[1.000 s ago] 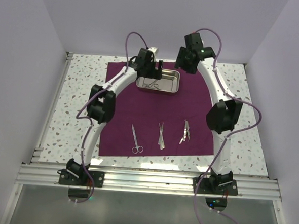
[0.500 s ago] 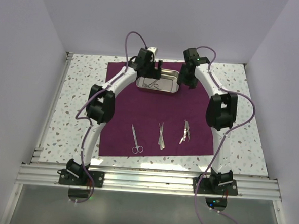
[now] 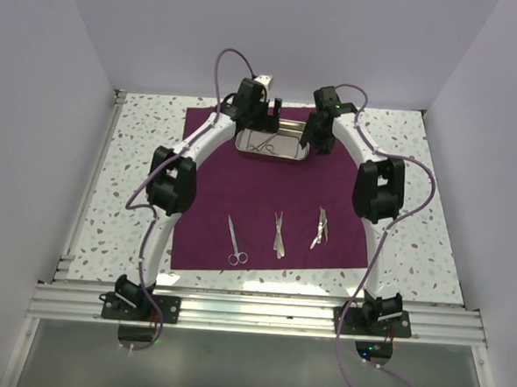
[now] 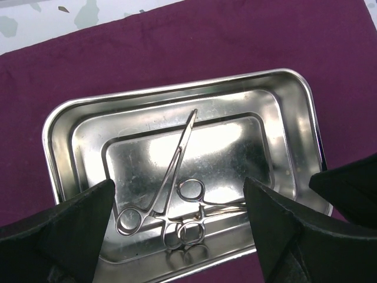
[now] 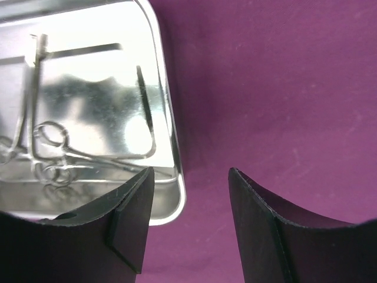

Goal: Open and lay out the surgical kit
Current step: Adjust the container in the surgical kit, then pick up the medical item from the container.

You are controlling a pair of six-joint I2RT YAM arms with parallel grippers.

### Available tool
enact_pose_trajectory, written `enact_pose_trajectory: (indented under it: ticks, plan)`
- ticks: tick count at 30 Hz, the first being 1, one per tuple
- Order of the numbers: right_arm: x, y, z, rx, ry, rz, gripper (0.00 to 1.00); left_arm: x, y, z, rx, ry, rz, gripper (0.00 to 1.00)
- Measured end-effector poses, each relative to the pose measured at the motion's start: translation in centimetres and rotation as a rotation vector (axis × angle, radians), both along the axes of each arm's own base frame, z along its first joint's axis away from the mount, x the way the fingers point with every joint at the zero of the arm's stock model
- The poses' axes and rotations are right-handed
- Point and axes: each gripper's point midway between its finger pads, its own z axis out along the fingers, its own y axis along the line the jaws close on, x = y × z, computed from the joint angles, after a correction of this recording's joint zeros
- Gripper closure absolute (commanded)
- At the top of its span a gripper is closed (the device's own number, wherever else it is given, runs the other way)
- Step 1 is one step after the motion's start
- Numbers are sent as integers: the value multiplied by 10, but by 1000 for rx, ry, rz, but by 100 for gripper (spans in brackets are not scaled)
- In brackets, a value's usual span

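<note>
The dark purple cloth (image 3: 267, 194) lies spread flat. The steel tray (image 3: 283, 145) sits at its far end and holds two ring-handled forceps (image 4: 171, 177). Scissors (image 3: 234, 240), tweezers (image 3: 278, 234) and another forceps (image 3: 319, 228) lie in a row on the cloth's near half. My left gripper (image 4: 179, 230) is open and empty, above the tray (image 4: 177, 88) over the forceps' ring handles. My right gripper (image 5: 191, 200) is open and empty, low at the tray's right rim (image 5: 166, 106). One finger is over the tray, the other over the cloth (image 5: 283, 88).
The cloth lies on a speckled white tabletop (image 3: 415, 212) enclosed by white walls. An aluminium rail (image 3: 251, 311) runs along the near edge where both arm bases are bolted.
My right gripper has come down to the tray's right rim. My left arm has barely shifted.
</note>
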Motion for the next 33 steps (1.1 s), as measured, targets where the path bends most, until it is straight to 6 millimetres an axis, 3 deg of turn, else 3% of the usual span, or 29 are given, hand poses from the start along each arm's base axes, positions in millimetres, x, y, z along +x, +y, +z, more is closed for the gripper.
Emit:
enact_pose_trajectory:
  ticks: [1, 4, 5, 8, 12, 17, 21, 25, 27, 29, 33]
  plan:
    - [0, 1, -5, 0, 10, 2, 43, 0, -1, 0, 1, -1, -1, 5]
    - [-3, 3, -22, -5, 40, 10, 59, -2, -5, 2, 7, -8, -16, 3]
    - [-4, 4, -27, -9, 50, 13, 79, -2, -8, 4, 6, -15, -21, 3]
    - [-8, 10, -38, -9, 74, 35, 100, -3, -18, 11, -4, -33, -40, 2]
    - [-10, 16, -37, -1, 73, 46, 100, -4, -29, 5, 6, -45, -75, 2]
    - [-12, 16, -38, 5, 70, 52, 100, -6, -31, -33, 59, -10, -113, 2]
    - [-29, 14, -37, 12, 91, 59, 100, -1, -22, -76, 121, 21, -127, 2]
    - [-49, 11, -36, 9, 113, 68, 100, 10, -19, -79, 138, -9, -122, 4]
    - [-57, 13, -32, 10, 114, 71, 100, 14, -19, -79, 142, -21, -123, 12]
    - [-61, 15, -30, 5, 111, 68, 100, 14, -17, -80, 157, -23, -116, 27]
    - [-64, 14, -29, -7, 112, 58, 100, 15, -14, -82, 181, -28, -106, 42]
